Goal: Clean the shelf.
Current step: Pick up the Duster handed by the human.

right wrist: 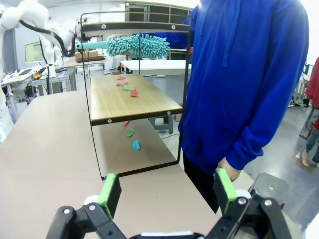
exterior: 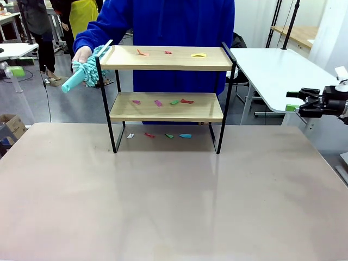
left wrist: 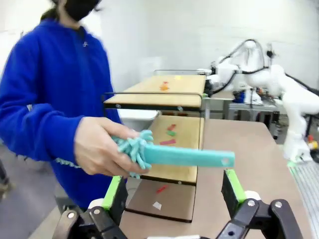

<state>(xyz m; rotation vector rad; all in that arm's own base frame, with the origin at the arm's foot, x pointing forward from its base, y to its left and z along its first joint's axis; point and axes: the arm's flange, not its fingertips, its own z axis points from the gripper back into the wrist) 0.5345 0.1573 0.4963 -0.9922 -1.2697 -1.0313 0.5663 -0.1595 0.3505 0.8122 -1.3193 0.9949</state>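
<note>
The shelf (exterior: 168, 65) stands at the table's far middle, and coloured paper scraps (exterior: 160, 103) lie on both boards and on the table under it. A person in a blue top holds a teal fluffy duster (exterior: 87, 73) at the shelf's left end. In the left wrist view the duster's handle (left wrist: 189, 157) points out from the person's hand (left wrist: 99, 149), just above my open left gripper (left wrist: 172, 194); whether it touches the fingers is unclear. My right gripper (exterior: 296, 101) hovers open and empty off the table's right side, far from the shelf (right wrist: 129, 102).
A white side table (exterior: 283, 70) stands at the back right. The brown table (exterior: 174, 196) stretches bare in front of the shelf. The person's body is close behind the shelf. Scraps (right wrist: 134, 144) lie on the table beneath the lower board.
</note>
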